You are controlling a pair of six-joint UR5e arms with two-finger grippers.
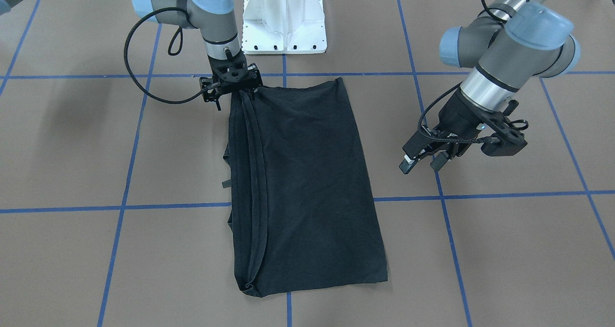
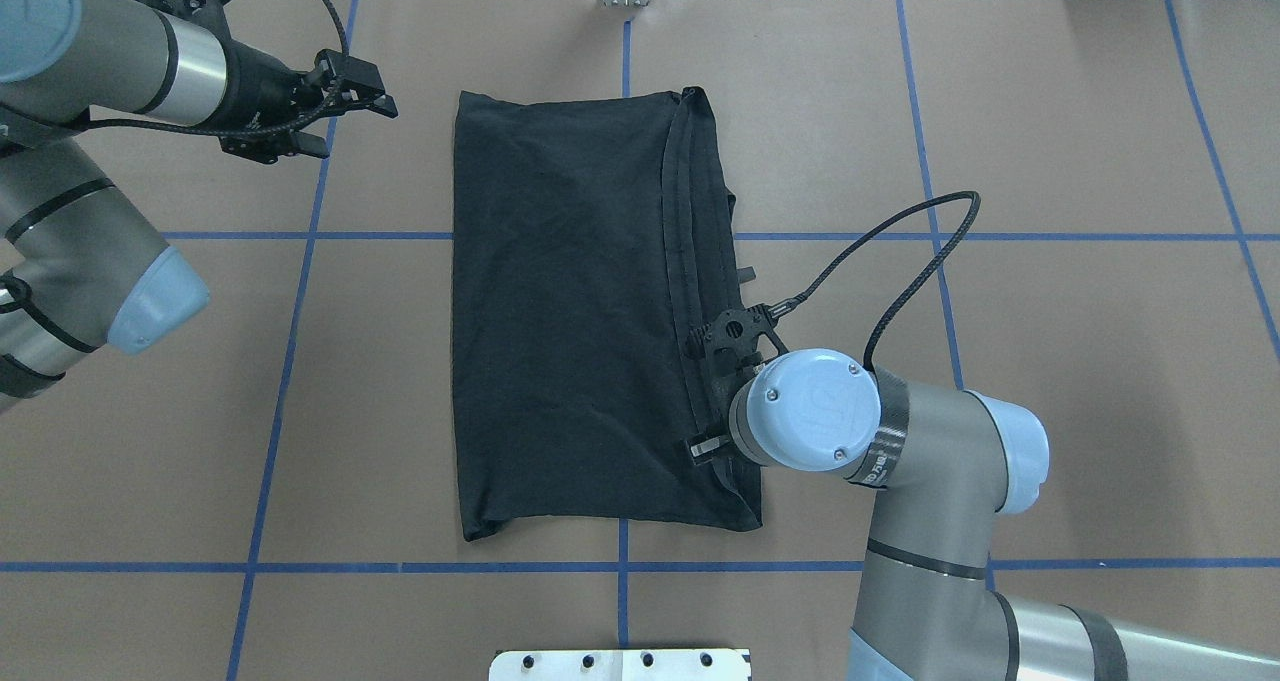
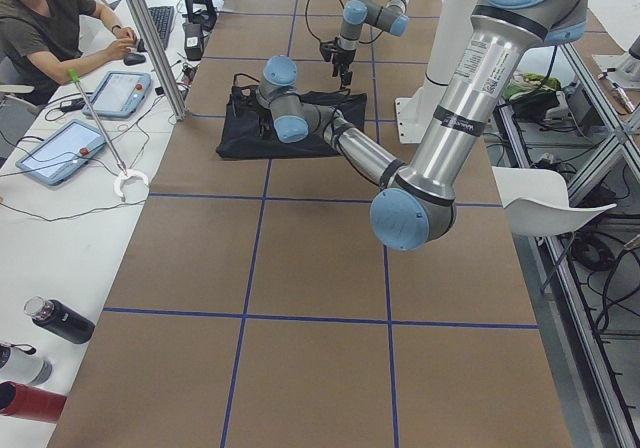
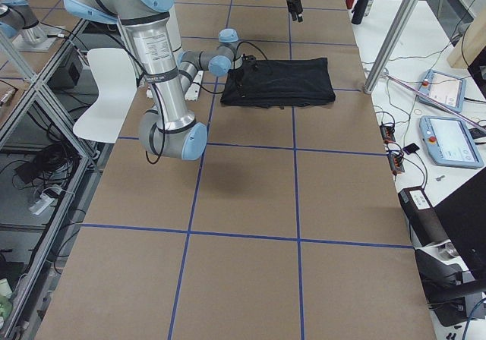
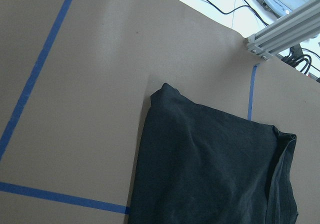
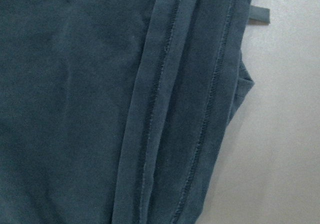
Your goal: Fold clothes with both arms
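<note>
**Q:** What is shown in the front-facing view?

**A:** A black T-shirt (image 1: 307, 173), folded into 1 long strip, is laid at centre frame on the table (image 1: 504, 250). Its long axis runs from top to bottom. The right gripper (image 1: 234, 84) is set at the upper-left corner, above the stacked hems (image 1: 250, 173). Whether cloth is pinched cannot be told. The left gripper (image 1: 422, 163) is held at the right of the frame, well apart from the shirt, with its 2 fingers parted and nothing held.

**Q:** And from overhead?

**A:** The strip is seen at centre. The right gripper is partly hidden at the strip's right edge. The left gripper is seen at upper left, parted and empty.

**Q:** The wrist views?

**A:** In the left one, the shirt is seen at lower right. In the right one, hems, a broad stretch of cloth and bare table are seen, and no fingers. The right gripper is judged the nearer. For a next fold, the left gripper would have to be brought across.
</note>
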